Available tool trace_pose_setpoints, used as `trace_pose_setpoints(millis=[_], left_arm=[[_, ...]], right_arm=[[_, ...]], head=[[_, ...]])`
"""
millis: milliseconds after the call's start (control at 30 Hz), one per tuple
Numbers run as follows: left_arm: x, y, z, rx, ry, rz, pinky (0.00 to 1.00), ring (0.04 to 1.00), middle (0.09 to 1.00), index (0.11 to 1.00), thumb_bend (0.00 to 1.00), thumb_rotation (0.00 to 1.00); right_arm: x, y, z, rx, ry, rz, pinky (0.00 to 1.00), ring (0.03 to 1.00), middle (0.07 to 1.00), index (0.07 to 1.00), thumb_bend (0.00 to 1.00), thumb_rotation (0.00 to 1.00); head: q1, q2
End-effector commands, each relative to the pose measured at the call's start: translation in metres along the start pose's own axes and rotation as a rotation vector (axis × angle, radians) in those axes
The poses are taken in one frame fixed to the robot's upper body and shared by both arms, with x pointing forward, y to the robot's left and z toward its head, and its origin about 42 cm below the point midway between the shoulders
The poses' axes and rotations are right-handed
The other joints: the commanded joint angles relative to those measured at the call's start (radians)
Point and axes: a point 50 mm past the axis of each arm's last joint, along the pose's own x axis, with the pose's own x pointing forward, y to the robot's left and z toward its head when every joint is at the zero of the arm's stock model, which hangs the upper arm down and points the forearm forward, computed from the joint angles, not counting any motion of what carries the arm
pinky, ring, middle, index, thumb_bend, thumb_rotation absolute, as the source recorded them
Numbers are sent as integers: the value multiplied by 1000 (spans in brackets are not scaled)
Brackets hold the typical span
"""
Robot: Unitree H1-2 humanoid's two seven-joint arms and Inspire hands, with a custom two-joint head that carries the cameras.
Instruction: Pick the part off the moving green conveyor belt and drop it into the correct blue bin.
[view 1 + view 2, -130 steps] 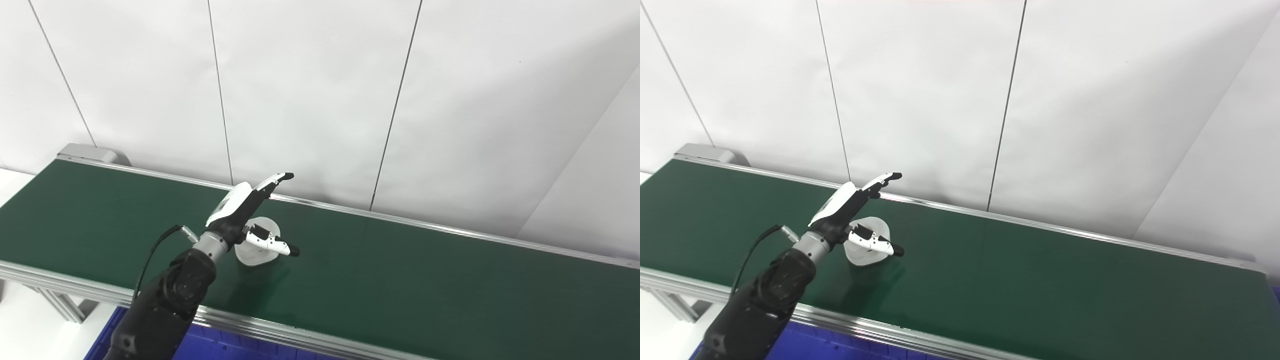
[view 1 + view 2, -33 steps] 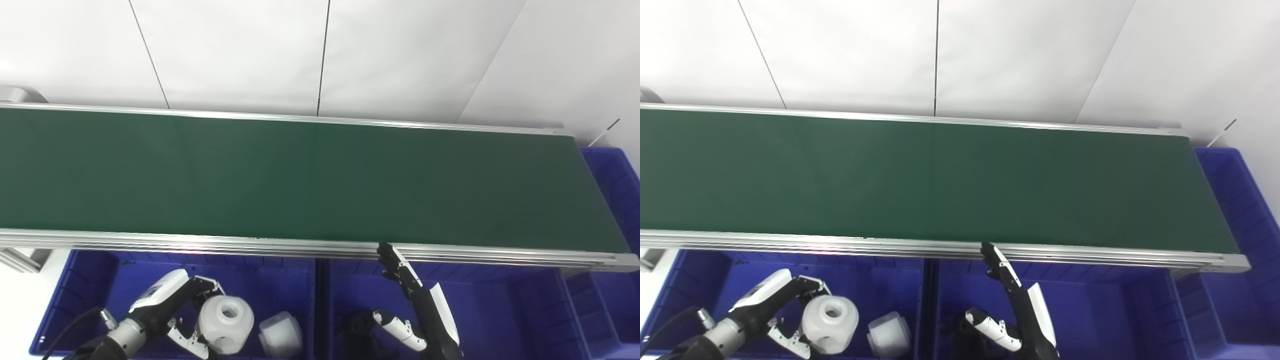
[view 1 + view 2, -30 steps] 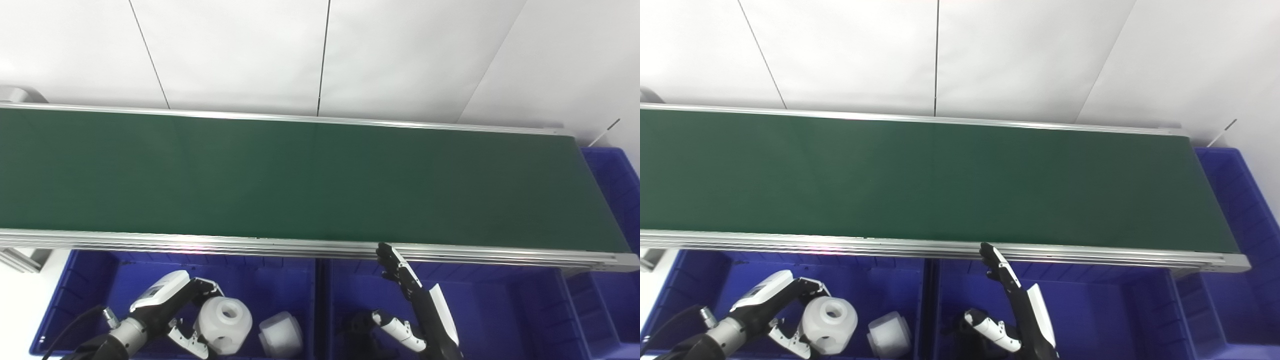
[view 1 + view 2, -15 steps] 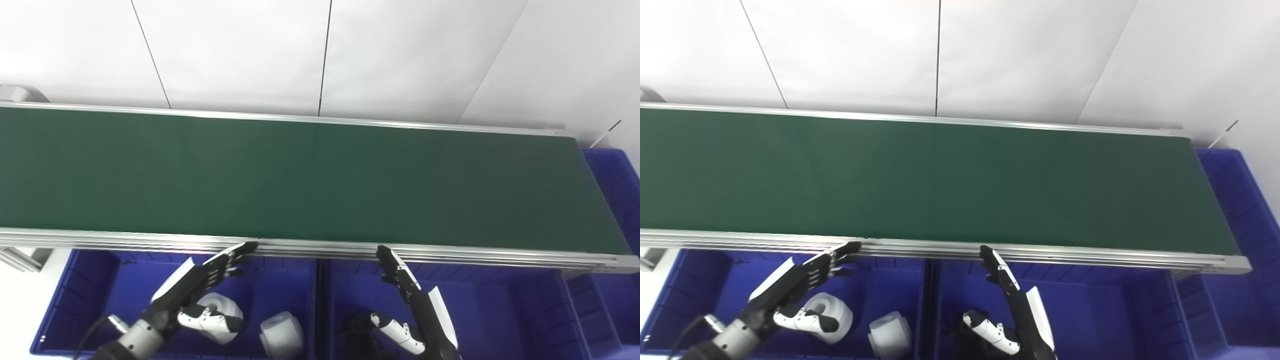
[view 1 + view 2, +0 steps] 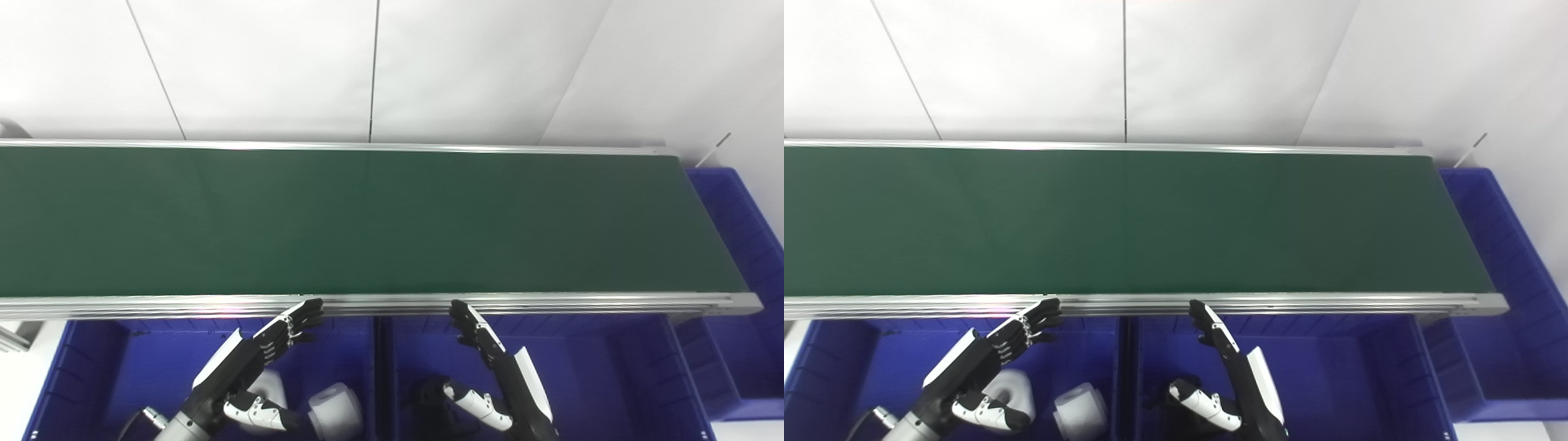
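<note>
The green conveyor belt [image 5: 367, 220] runs across the view with no part on it. Two white cylindrical parts lie in the left blue bin [image 5: 92, 367]: one [image 5: 1020, 384] partly hidden under my left hand, one [image 5: 334, 415] to its right. My left hand [image 5: 245, 367] is open and empty above that bin, fingers stretched toward the belt's near rail. My right hand [image 5: 502, 373] is open and empty over the middle blue bin [image 5: 600, 373], fingertips near the rail.
The belt's aluminium near rail [image 5: 392, 302] runs just above the bins. A third blue bin [image 5: 735, 208] stands at the belt's right end. A white panelled wall [image 5: 367, 67] is behind the belt.
My left hand has let go of the white part, which now lies in the left bin, and the hand has opened and risen toward the rail. The camera has shifted slightly.
</note>
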Motion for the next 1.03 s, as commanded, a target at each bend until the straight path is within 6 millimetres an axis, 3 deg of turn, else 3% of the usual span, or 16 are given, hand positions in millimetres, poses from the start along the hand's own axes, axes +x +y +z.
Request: trace_pose_setpoints(millis=[0, 233, 567, 733, 1000], left_arm=[[1, 3, 5, 35, -42, 7, 850, 913, 948, 947, 953, 460], [-4, 3, 2, 97, 3, -10, 914, 958, 992, 987, 946, 537], [-7, 2, 2, 136, 162, -96, 1000, 1000, 1000, 1000, 887, 789], [-6, 3, 3, 122, 186, -107, 1000, 1000, 1000, 1000, 885, 820], [-5, 4, 0, 49, 192, -89, 998, 1000, 1000, 1000, 901, 761]], right_arm=[[2, -1, 7, 15, -25, -14, 839, 891, 910, 927, 898, 791], [2, 0, 7, 9, -10, -5, 854, 909, 926, 940, 899, 776], [3, 0, 5, 13, 4, 13, 867, 928, 952, 954, 893, 769], [4, 0, 3, 12, 2, 25, 862, 929, 956, 958, 886, 769], [4, -1, 4, -5, 4, 39, 863, 929, 958, 963, 867, 744]], head=[[-2, -1], [-2, -5], [7, -9], [8, -8], [11, -9]])
